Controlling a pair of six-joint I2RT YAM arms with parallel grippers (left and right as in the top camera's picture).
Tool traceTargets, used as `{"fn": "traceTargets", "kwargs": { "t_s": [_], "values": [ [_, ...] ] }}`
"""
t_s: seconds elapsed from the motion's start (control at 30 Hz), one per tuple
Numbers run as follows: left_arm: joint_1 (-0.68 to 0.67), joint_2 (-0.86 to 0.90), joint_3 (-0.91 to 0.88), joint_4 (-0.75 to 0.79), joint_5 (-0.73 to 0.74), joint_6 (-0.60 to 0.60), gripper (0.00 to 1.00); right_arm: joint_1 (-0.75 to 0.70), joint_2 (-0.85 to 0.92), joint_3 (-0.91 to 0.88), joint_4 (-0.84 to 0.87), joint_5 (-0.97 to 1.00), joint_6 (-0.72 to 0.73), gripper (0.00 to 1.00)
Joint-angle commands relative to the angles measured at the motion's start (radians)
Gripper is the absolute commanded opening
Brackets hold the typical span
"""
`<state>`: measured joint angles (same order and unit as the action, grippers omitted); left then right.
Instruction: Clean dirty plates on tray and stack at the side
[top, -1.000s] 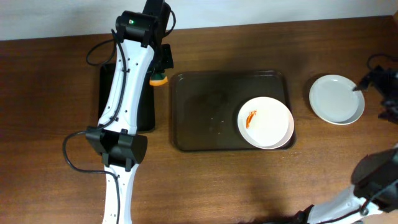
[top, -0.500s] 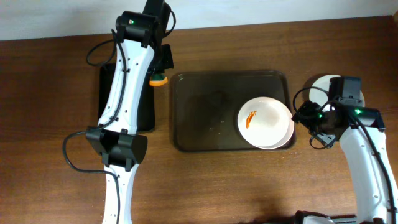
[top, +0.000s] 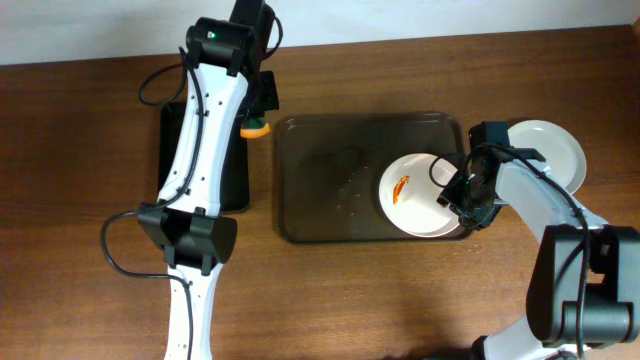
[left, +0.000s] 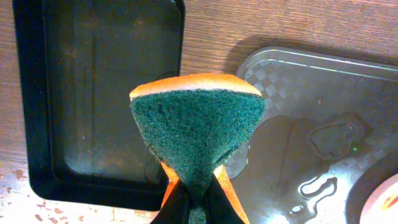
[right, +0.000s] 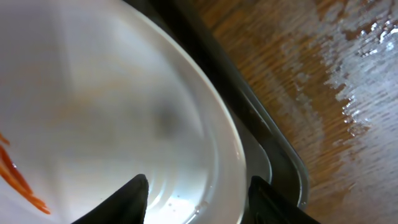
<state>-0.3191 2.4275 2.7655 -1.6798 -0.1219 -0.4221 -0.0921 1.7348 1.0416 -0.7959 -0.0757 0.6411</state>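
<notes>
Swinging over from the plain white plate (top: 556, 152) set aside, the right gripper (right: 198, 185), fingers (right: 132, 200) spread, is straddling the rim of the sauce-streaked white plate (top: 412, 196) on the dark rectangular tray (top: 320, 180), likely next for the green-and-orange sponge (left: 198, 124) the left gripper (left: 189, 202) is pinching.

Gleams glossy and smooth on the white plates (top: 425, 205), glints wet over a fine chequered texture on the dark tray (left: 311, 93). Looks coarse and fibrous on the green face of the sponge (left: 198, 124), grainy brown wood on the table (top: 400, 290), smooth with a dull sheen on the black tray (left: 112, 81).
</notes>
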Motion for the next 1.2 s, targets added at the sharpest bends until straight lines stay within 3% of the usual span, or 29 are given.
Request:
{"fn": "traceTargets", "kwargs": {
  "t_s": [0.0,0.1,0.2,0.27,0.3,0.43,0.47,0.6,0.83,0.97,1.17],
  "values": [
    [0.002,0.009,-0.003,0.002,0.002,0.012,0.05,0.008,0.008,-0.005,-0.004,0.010,0.023,0.53],
    [0.002,0.009,-0.003,0.002,0.002,0.012,0.05,0.008,0.027,-0.039,0.003,0.010,0.022,0.53],
    [0.002,0.009,-0.003,0.003,0.002,0.012,0.05,0.019,0.047,-0.047,0.023,0.009,0.003,0.36],
    [0.002,0.009,-0.003,0.002,0.003,0.012,0.05,0.056,0.047,-0.047,0.052,0.008,0.003,0.16],
    [0.002,0.009,-0.003,0.003,0.003,0.012,0.05,0.081,0.047,-0.046,0.071,0.008,0.003,0.12],
    [0.001,0.012,-0.003,0.003,0.003,0.012,0.02,0.228,0.048,-0.037,0.212,-0.034,0.014,0.11],
    [0.001,0.012,-0.003,0.003,0.003,0.012,0.01,0.276,0.051,-0.036,0.268,-0.032,0.049,0.06],
    [-0.006,0.013,-0.019,0.010,0.013,0.012,0.00,0.327,0.059,-0.032,0.401,-0.011,0.074,0.04],
    [-0.111,0.013,-0.382,0.298,0.192,0.018,0.00,0.327,0.126,-0.032,0.393,0.002,0.043,0.04],
    [-0.192,0.013,-0.605,0.457,0.212,0.032,0.00,0.327,0.126,-0.032,0.393,0.002,0.043,0.04],
    [-0.261,0.013,-0.639,0.505,0.212,0.080,0.00,0.327,0.126,-0.032,0.392,0.002,0.043,0.04]
  ]
}}
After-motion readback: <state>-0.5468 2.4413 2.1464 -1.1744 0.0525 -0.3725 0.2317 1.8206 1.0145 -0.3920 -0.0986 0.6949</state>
